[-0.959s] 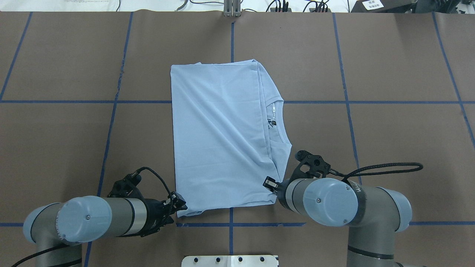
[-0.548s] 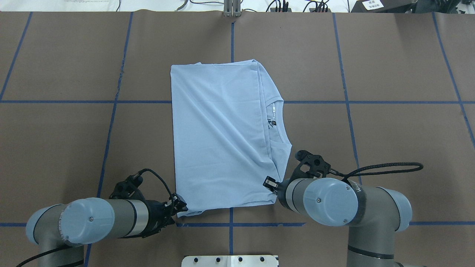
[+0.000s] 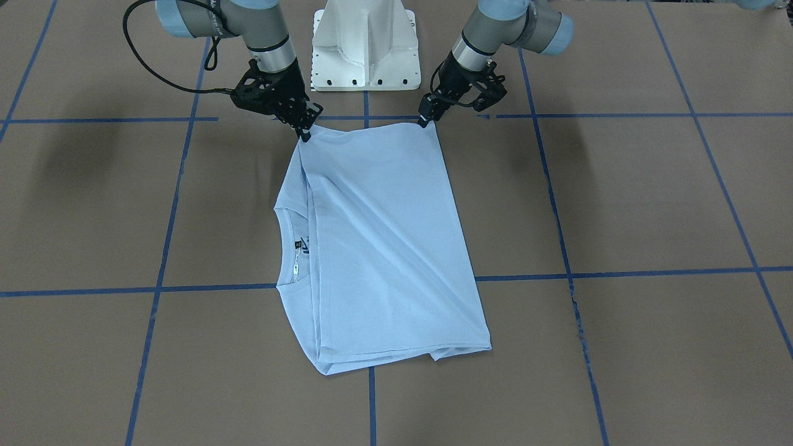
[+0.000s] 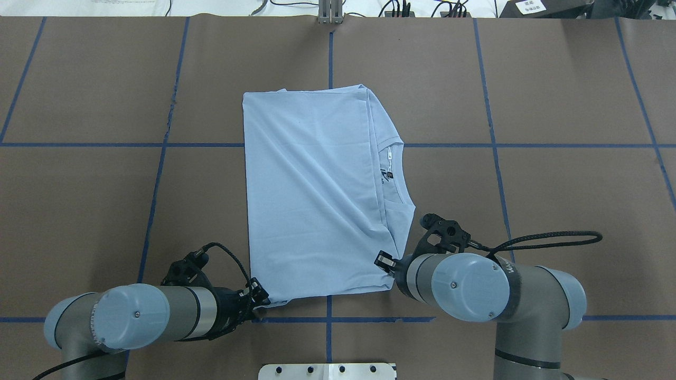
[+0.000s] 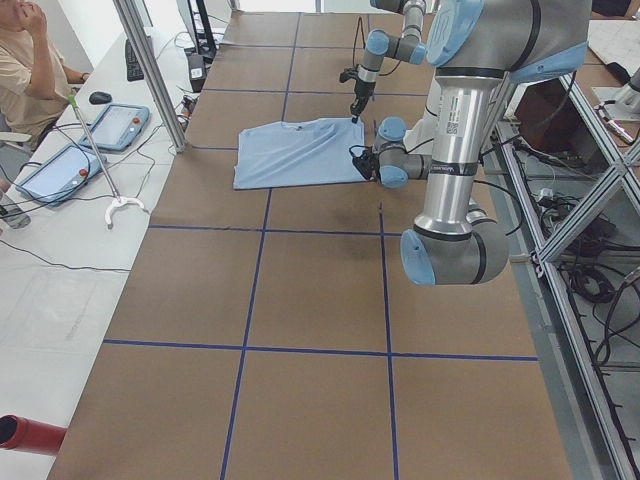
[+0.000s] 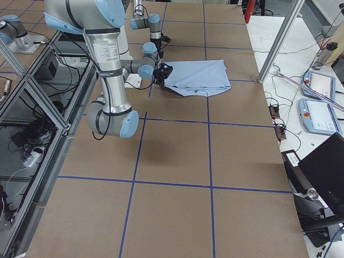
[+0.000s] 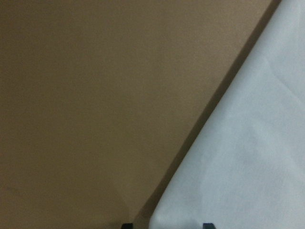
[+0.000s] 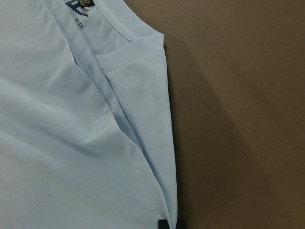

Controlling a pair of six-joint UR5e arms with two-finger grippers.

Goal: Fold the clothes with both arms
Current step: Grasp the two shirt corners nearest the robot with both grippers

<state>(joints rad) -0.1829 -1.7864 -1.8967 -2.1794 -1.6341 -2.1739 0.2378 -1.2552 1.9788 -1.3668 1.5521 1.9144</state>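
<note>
T-shirt (image 4: 317, 195) corner pinched by right fingers (image 4: 382, 260); other btwn left fingers (image 4: 257, 287).

Open tabletop (image 4: 554, 211) all around T-shirt (image 4: 311, 200)

The left arm (image 4: 177, 314) and right arm (image 4: 533, 295) are silver-grey tubes with rounded light blue joint caps, each cap with a small centre screw. Black brackets sit behind the black two-finger left gripper (image 4: 261, 301) and right gripper (image 4: 383, 261). A braided black cable (image 4: 554, 235) loops behind the right gripper, and white lettering (image 4: 504, 267) marks the dark band there.
</note>
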